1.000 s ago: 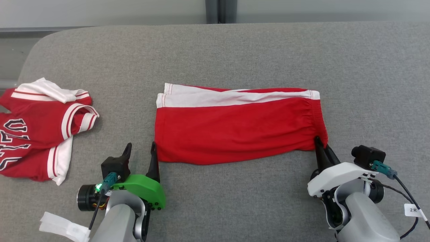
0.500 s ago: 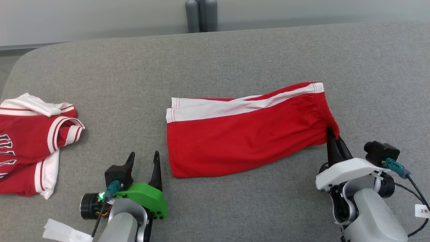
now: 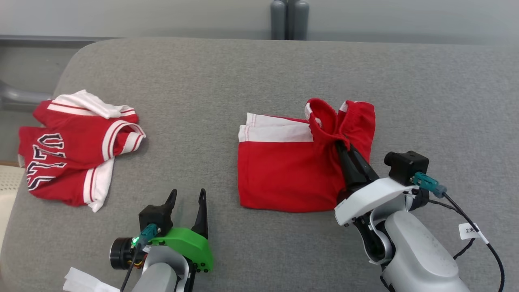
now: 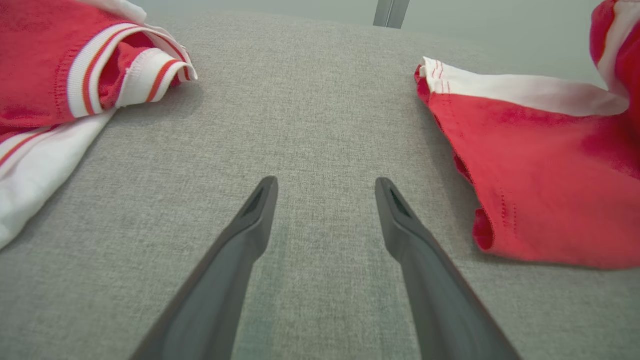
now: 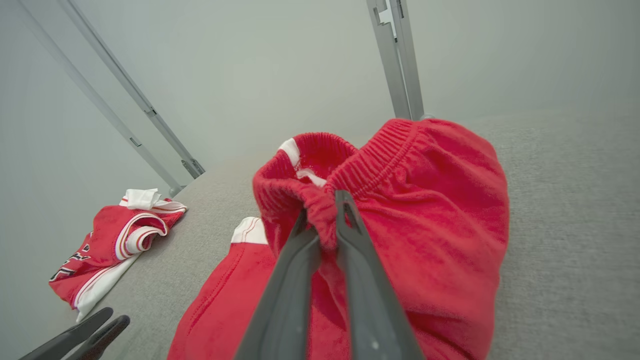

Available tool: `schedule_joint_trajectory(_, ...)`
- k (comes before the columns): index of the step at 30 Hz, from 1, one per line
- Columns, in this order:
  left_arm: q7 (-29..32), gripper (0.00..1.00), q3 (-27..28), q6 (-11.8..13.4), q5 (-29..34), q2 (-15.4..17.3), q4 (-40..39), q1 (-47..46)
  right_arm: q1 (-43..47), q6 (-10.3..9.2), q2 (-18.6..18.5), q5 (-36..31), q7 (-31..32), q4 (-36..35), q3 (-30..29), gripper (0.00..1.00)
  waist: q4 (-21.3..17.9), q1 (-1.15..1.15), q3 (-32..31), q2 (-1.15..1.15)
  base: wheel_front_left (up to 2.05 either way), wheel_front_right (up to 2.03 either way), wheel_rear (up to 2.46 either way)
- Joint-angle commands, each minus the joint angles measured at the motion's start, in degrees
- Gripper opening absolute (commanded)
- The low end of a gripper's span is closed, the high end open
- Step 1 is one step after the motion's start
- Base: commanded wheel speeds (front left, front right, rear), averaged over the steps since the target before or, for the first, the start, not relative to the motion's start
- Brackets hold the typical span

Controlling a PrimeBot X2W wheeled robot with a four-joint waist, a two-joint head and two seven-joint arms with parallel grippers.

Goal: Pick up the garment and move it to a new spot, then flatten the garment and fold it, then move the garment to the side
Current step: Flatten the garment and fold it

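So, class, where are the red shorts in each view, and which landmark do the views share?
Head view: shorts right of centre.
Left wrist view: shorts at right edge.
Right wrist view: shorts at centre, waistband in right gripper.
Shared landmark: jersey, left of the shorts.

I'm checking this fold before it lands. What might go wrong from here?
The right end effector pinches only a small bunch of the waistband of the shorts; it could slip out mid-fold. The left end effector hangs open beside the shorts, not on them, so the free hem end might drag and the fold land crooked.
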Motion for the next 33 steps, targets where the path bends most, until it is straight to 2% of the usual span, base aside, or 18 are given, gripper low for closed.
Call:
schedule_joint_trajectory(1, -0.2, 1.00, -0.2, 0.5, -0.5, 0.2, -0.2, 1.0, -1.0, -0.05, -0.2, 0.5, 0.0, 0.2, 1.1, 0.00, 5.5, 0.00, -0.2, 0.00, 0.00, 0.00, 0.00)
schedule_joint_trajectory(7, -0.2, 1.00, -2.0, 1.1, -1.6, 0.2, -0.8, 1.9, -2.6, -0.04, -0.2, 0.3, 0.0, 2.8, 4.6, 0.00, 12.7, 0.00, 0.1, 0.00, 0.00, 0.00, 0.00)
schedule_joint_trajectory(13, -0.2, 1.00, -2.8, 1.3, -2.0, 0.2, -0.9, 2.2, -3.9, -0.03, -0.2, -0.3, 0.0, 7.5, 5.6, 0.00, 17.0, 0.00, 0.2, 0.00, 0.00, 0.00, 0.00)
schedule_joint_trajectory(14, -0.2, 1.00, -2.9, 1.3, -2.0, 0.2, -0.9, 2.3, -4.1, -0.03, -0.2, 0.4, 0.0, 8.0, 6.2, 0.17, 17.2, 0.00, 0.1, 0.00, 0.00, 0.00, 0.00)
schedule_joint_trajectory(15, -0.2, 1.00, -2.9, 1.4, -2.0, 0.2, -0.9, 2.4, -4.3, -0.03, -0.1, 1.4, 0.0, 8.2, 7.2, 0.73, 17.4, 0.00, 0.1, 0.00, 0.00, 0.00, 0.00)
schedule_joint_trajectory(16, -0.2, 1.00, -2.9, 1.6, -2.0, 0.2, -0.9, 2.5, -4.3, -0.03, -0.1, 2.4, 0.0, 8.2, 8.1, 1.00, 17.4, 0.00, 0.0, 0.00, 0.00, 0.00, 0.00)
schedule_joint_trajectory(20, -0.2, 1.00, -2.0, 1.8, -1.4, 0.2, -0.6, 2.7, -4.1, -0.04, -0.2, 6.5, 0.0, 7.1, 12.3, 1.00, 15.4, 0.00, -0.7, 0.00, 0.00, 0.00, 0.00)
schedule_joint_trajectory(23, -0.2, 1.00, -0.9, 1.8, -0.7, 0.2, -0.9, 2.7, -3.7, -0.04, -0.3, 5.4, 0.0, 6.5, 10.9, 1.00, 12.7, 0.00, -1.1, 0.00, 0.00, 0.00, 0.00)
schedule_joint_trajectory(26, -0.2, 1.00, -0.1, 1.8, 0.1, 0.2, -1.4, 2.7, -2.3, -0.03, -0.2, 2.3, 0.0, 6.1, 6.6, 1.00, 9.8, 0.00, -1.6, 0.00, 0.00, 0.00, 0.00)
schedule_joint_trajectory(33, -0.2, 1.00, 2.5, 1.9, 2.8, 0.2, -3.4, 3.1, 2.8, -0.02, -0.1, -8.7, 0.0, 2.7, -8.4, 1.00, 3.5, 0.00, -2.9, 0.00, 0.00, 0.00, 0.00)
